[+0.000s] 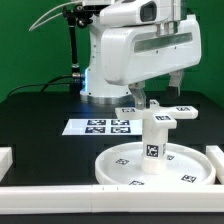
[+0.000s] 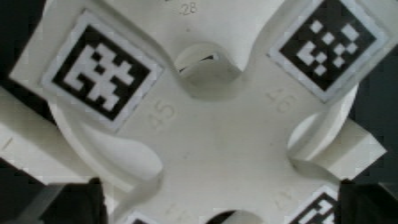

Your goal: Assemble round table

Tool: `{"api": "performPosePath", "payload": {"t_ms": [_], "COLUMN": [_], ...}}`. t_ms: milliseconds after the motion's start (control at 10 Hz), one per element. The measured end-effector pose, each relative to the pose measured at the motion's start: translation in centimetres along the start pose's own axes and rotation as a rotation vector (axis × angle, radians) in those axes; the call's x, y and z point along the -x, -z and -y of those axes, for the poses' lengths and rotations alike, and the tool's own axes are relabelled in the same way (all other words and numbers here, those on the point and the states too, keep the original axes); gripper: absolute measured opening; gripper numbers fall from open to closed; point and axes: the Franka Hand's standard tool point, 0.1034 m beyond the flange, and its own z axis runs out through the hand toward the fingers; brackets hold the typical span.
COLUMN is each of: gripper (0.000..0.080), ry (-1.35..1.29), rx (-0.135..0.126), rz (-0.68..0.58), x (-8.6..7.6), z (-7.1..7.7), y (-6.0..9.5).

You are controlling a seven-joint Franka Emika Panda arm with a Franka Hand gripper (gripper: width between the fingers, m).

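The round disc [image 1: 185, 172] lies on the black table at the front. The short post [image 1: 153, 147] stands upright in its middle. The four-armed cross piece [image 1: 162, 116] sits on top of the post. It fills the wrist view [image 2: 205, 120], with tags on its arms. My gripper [image 1: 158, 98] hangs just above the cross piece. In the wrist view the gripper [image 2: 217, 205] has its dark fingers [image 2: 71, 200] wide apart on either side of the white plastic. The jaws look open and hold nothing.
The marker board [image 1: 105, 125] lies behind the disc, toward the exterior view's left. White border rails run along the front [image 1: 90, 196], the left [image 1: 5, 160] and the right [image 1: 216, 155]. The robot's base [image 1: 105, 75] stands at the back.
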Motion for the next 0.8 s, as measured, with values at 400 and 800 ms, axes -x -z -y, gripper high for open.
{"api": "performPosePath", "payload": {"t_ms": [400, 800], "gripper": [0.0649, 0.0649], "ry": [0.005, 0.01], "rx": [-0.004, -0.008], "rz": [0.008, 0.015], "x": [0.29, 0.47], "z": [0.08, 0.13], "y": [-0.68, -1.07]}}
